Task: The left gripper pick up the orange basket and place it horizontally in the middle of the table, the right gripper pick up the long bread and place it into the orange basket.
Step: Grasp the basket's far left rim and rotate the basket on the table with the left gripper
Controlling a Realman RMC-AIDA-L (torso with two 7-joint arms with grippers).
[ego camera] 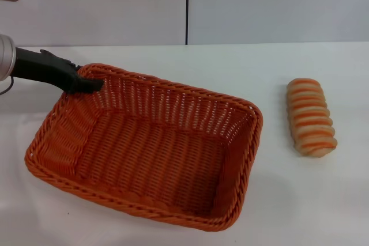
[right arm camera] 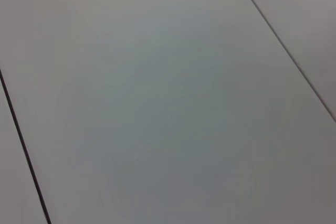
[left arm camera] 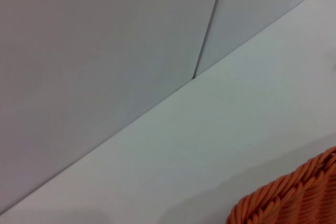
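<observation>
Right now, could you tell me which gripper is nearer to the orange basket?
Left. The left gripper is at the orange basket's far left rim; the right gripper is out of view.

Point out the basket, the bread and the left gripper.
orange basket (ego camera: 155, 148), head view, on the woven floor inside it.
long bread (ego camera: 312, 117), head view, on the middle of the striped loaf.
left gripper (ego camera: 86, 83), head view, at its black fingertips on the basket's far rim.
</observation>
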